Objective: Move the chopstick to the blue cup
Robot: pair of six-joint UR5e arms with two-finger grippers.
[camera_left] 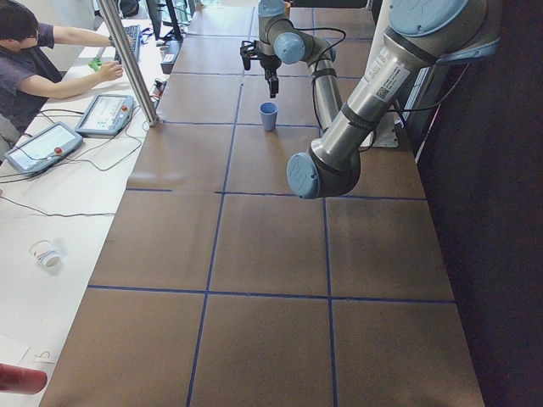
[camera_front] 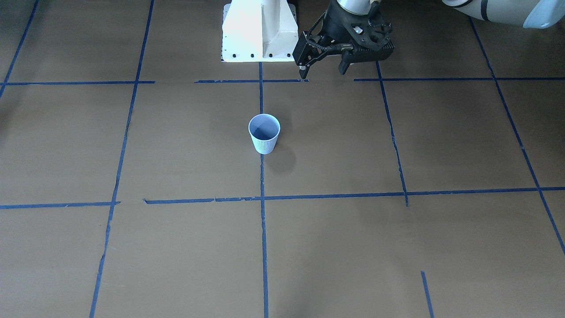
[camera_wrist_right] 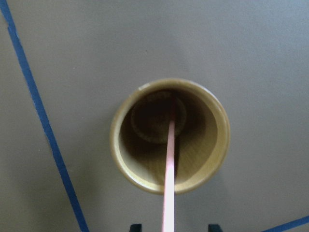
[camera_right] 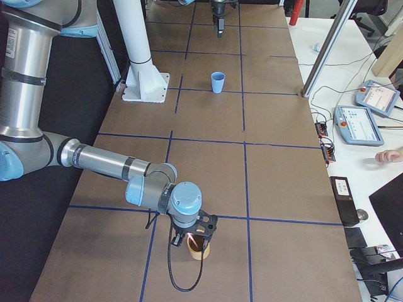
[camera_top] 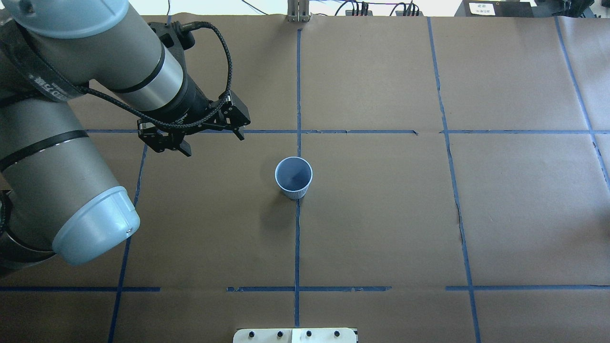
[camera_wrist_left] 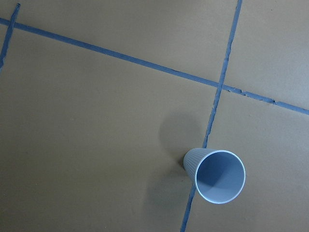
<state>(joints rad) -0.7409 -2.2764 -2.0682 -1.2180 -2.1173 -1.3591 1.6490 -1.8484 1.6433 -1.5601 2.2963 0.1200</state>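
The pale blue ribbed cup (camera_top: 293, 177) stands upright and empty near the table's middle, on a tape line; it also shows in the front view (camera_front: 264, 132) and the left wrist view (camera_wrist_left: 216, 175). My left gripper (camera_top: 213, 144) hangs open and empty, above the table and to the cup's left. The pinkish-red chopstick (camera_wrist_right: 169, 174) leans inside a tan wooden cup (camera_wrist_right: 128, 164) at the table's right end. My right gripper (camera_wrist_right: 174, 228) hovers over that cup (camera_right: 200, 251), open. Its fingertips (camera_wrist_right: 136, 227) stand either side of the chopstick's upper end without touching it.
The white robot base (camera_front: 260, 31) stands behind the blue cup. Dark blue tape lines grid the brown paper. In the left view a person (camera_left: 34, 64) sits at a side bench with teach pendants (camera_left: 41, 146) and cables.
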